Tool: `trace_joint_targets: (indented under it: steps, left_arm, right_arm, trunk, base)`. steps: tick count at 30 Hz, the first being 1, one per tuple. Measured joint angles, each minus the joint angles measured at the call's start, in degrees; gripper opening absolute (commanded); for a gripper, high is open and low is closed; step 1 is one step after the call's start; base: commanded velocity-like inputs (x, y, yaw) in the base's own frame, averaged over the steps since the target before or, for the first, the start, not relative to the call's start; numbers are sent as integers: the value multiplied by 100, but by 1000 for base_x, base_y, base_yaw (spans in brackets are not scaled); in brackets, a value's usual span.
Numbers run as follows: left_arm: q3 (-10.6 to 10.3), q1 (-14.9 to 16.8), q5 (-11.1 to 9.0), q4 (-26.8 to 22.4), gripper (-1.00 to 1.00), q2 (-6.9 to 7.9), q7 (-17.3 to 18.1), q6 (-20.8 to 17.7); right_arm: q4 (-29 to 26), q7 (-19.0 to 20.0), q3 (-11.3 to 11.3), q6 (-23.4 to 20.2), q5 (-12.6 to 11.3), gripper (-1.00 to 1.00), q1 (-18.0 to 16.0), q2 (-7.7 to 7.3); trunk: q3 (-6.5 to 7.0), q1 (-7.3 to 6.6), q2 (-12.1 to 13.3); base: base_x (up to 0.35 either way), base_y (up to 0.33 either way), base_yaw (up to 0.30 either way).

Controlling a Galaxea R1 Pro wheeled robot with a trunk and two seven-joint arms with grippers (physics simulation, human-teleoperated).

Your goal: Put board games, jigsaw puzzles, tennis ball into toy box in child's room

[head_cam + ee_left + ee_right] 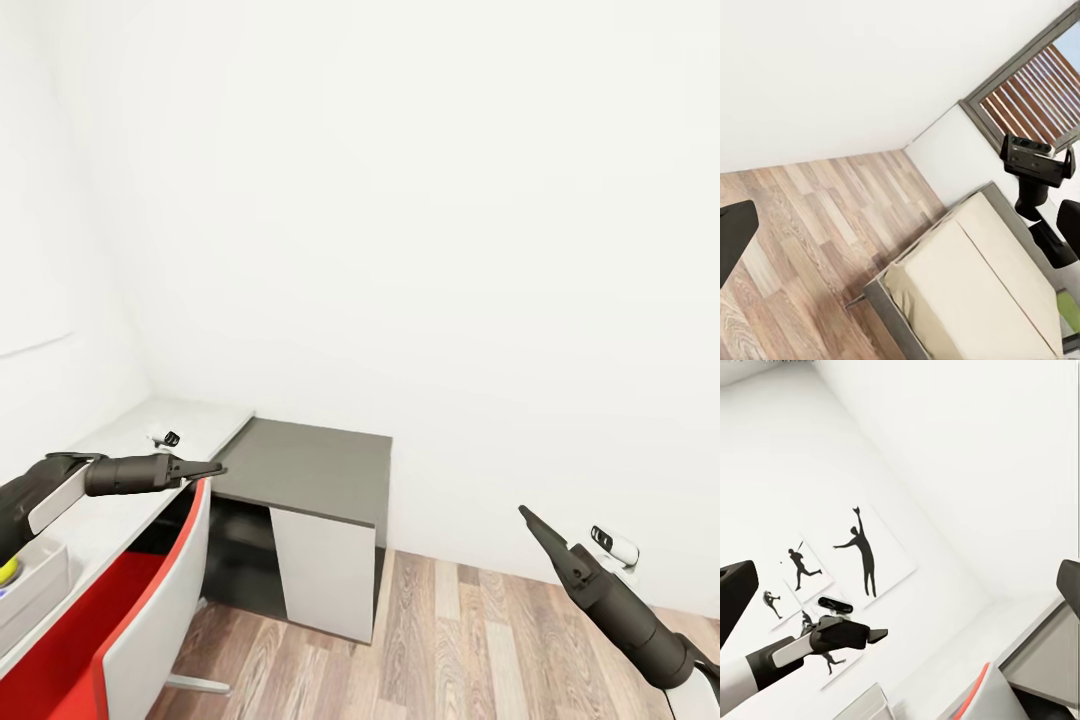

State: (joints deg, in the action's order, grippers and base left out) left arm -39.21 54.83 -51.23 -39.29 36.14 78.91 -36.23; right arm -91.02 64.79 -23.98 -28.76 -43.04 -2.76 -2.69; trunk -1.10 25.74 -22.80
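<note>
The table (190, 425) with its pale top runs along the left wall. At its near end stands the light grey toy box (35, 578), cut by the picture's edge, with the yellow-green tennis ball (8, 571) inside it. My left gripper (212, 468) hovers over the table's front edge, open and empty. My right gripper (526, 516) hangs open over the wooden floor, well to the right. In the left wrist view the bed (975, 296) with its beige mattress lies below, with a green patch (1068, 309) at its far side that I cannot identify. The board games and jigsaw puzzles are out of view.
A red and white chair (150, 610) is pushed against the table's front. A lower dark grey shelf unit (310, 470) fills the corner. Wooden floor (450, 640) lies open to the right. A slatted window (1039, 86) is beside the bed. Sports silhouettes (862, 551) hang on the wall.
</note>
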Motion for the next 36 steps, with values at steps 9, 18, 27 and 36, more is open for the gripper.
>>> trace_joint_targets:
  steps: [9,18,27,36]
  left_arm:
    - [-2,2,0,-1,100,1,1,0]
    - [2,3,0,-1,100,1,1,2]
    - [-6,3,0,-1,100,-9,-3,9]
    - [-7,3,16,-2,100,-34,-7,9]
  right_arm:
    - [3,-1,0,-1,-1,100,-2,-3]
    - [3,-1,0,-1,-2,100,-2,-2]
    - [2,-2,0,-1,1,100,-2,-3]
    - [3,-1,7,5,0,100,-2,3]
  trunk:
    - [58,2,-5]
    - [124,3,-7]
    - [192,3,-7]
    - [261,2,-8]
  base:
    - [-73,-1,-178]
    - [-158,-29,-194]
    - [-201,-117,-200]
    - [-147,-124,-201]
